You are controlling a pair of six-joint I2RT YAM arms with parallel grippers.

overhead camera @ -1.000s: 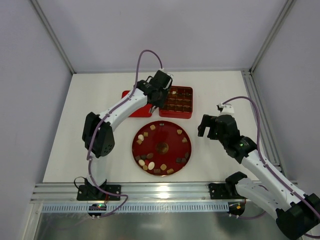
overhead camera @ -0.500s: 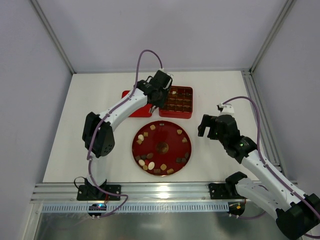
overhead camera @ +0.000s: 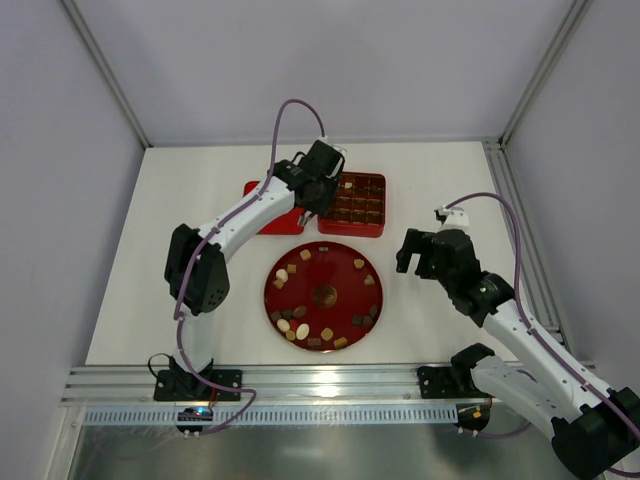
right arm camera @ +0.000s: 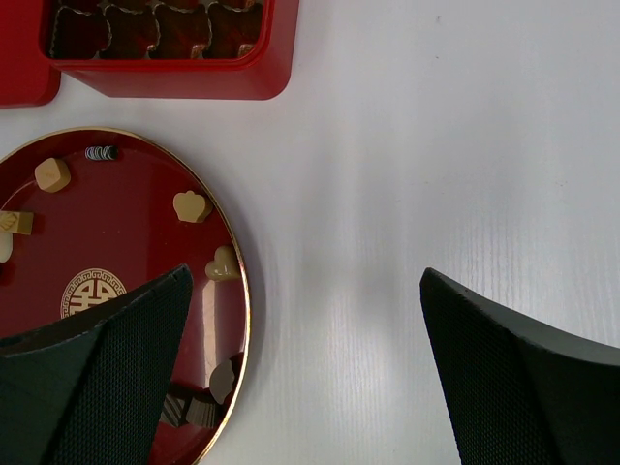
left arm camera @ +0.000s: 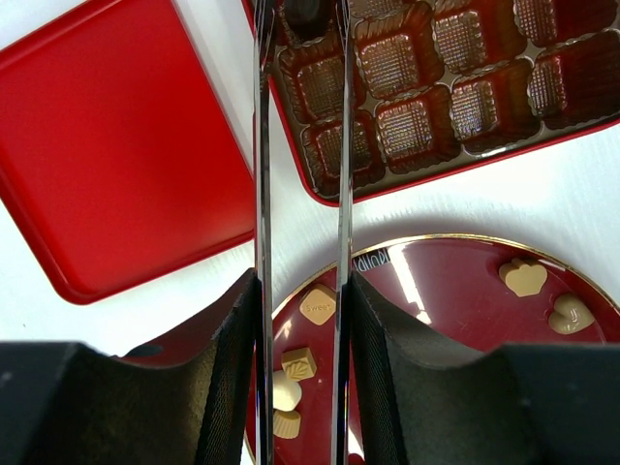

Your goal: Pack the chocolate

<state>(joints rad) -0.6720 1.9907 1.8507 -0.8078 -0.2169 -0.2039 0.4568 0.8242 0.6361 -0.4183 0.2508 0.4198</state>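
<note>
Two arms sit exactly where they were a second ago; only the left gripper opens a little. The left gripper (left arm camera: pixel 301 29) hangs over the left edge of one red box (left arm camera: pixel 436 180), its thin fingers a narrow gap apart. One dark piece (left arm camera: pixel 305 10) shows between the tips; whether they pinch it I cannot tell. The right gripper (right arm camera: pixel 305 274) is spread wide above the table (right arm camera: pixel 436 145). Roughly eighteen chocolate pieces (overhead camera: pixel 327 333) ring one red plate (overhead camera: pixel 335 275), too small to show a long axis. One flat red lid (left arm camera: pixel 116 165) lies just beside the box.

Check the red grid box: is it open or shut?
Open: the red grid box shows exposed compartments, and its red lid lies flat beside it.
</note>
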